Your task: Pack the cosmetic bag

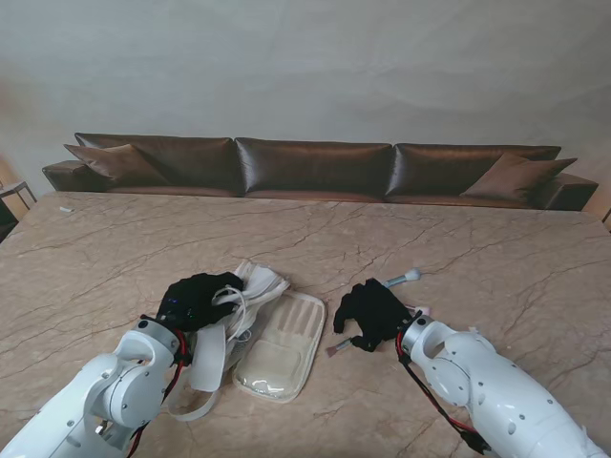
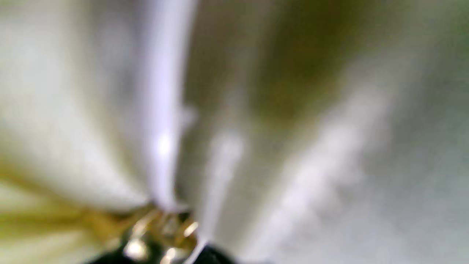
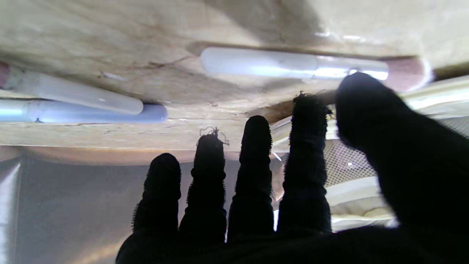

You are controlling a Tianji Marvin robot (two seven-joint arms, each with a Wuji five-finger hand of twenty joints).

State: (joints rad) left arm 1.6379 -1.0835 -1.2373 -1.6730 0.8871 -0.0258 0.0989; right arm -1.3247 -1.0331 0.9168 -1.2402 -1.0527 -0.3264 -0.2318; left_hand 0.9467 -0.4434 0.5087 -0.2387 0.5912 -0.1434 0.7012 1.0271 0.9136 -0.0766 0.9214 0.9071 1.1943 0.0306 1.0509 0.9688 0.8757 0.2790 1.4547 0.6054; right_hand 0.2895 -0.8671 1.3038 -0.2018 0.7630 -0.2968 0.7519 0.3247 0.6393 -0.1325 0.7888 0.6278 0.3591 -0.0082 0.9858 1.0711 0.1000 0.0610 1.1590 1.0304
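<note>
Centrally on the marble table (image 1: pixel 496 258) lies the cosmetics bag (image 1: pixel 282 348), a cream pouch held open, its right flap lying flat with the inner side up. The flap's far half shows ribbed slots, the near half a clear or mesh-covered pocket; whether anything sits inside either half cannot be made out from the stand's view. In the right wrist view a patch of that mesh pocket (image 3: pixel 348 161) appears past the fingers, and nothing can be told of its contents there either.

At the bag's far left edge the left hand (image 1: pixel 196 298), in a black glove, is closed on bunched white fabric and straps (image 1: pixel 250 284) of the bag, lifting that part off the table. A white strap (image 1: pixel 205 367) hangs down beside the left arm. The left wrist view is a close blur of cream fabric (image 2: pixel 55 146) and a gold metal fitting (image 2: pixel 161 234), nothing sharper.

Right of the bag, the right hand (image 1: pixel 370 313) hovers just over the table with its fingers (image 3: pixel 253 176) straight and spread, holding nothing. A small brush (image 1: pixel 336 350) lies just near of it on the table, outside the bag. In the right wrist view, 3 pale brushes rest on the marble: 1 with a pink tip (image 3: pixel 293 65) close to the thumb (image 3: pixel 370 110), and 2 more (image 3: pixel 80 102) lying together, touching, apart from the first. A further handle (image 1: pixel 403 279) sticks out on the hand's far side.
</note>
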